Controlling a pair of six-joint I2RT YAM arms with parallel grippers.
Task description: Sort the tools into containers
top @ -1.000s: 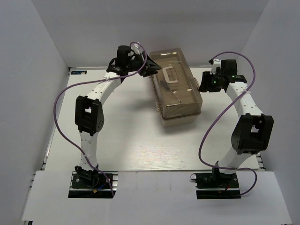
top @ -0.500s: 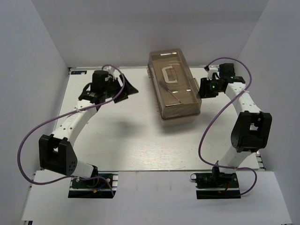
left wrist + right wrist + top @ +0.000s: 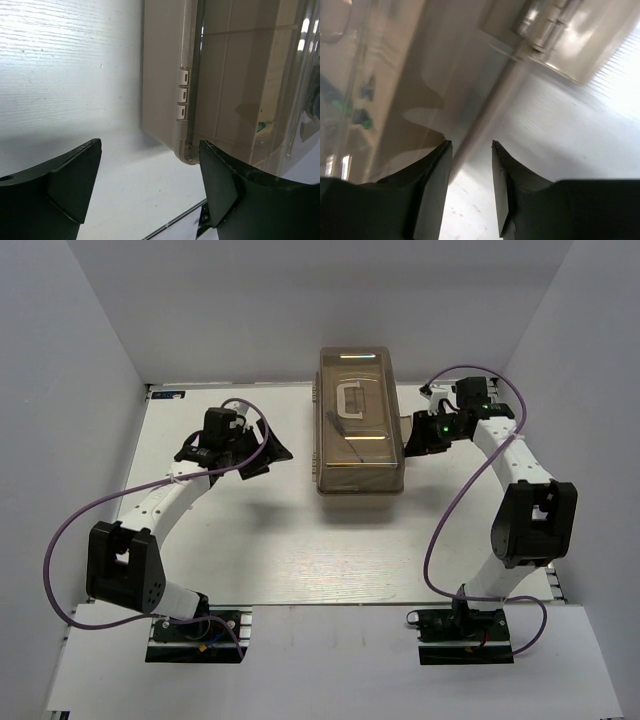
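Observation:
The tan toolbox (image 3: 360, 425) stands at the table's middle back with its translucent brown lid down and pale handle (image 3: 352, 400) on top. A slim screwdriver shows through the lid; green tool parts (image 3: 362, 117) show dimly inside. My left gripper (image 3: 272, 453) hovers left of the box, open wide and empty; in its wrist view (image 3: 150, 145) the box's corner (image 3: 160, 75) lies ahead. My right gripper (image 3: 412, 435) sits against the box's right side. Its jaws (image 3: 471, 145) stand partly apart, with the blurred box rim (image 3: 485, 115) running down to the left fingertip and bare table between.
White walls close in the table on the left, back and right. The box's latch (image 3: 545, 30) shows at the upper right of the right wrist view. Purple cables loop off both arms. The arm bases (image 3: 195, 630) sit at the near edge.
The left arm pulled back left from the toolbox and opened wide. The box now sits squarer. The right gripper narrowed and moved in against the box's right side.

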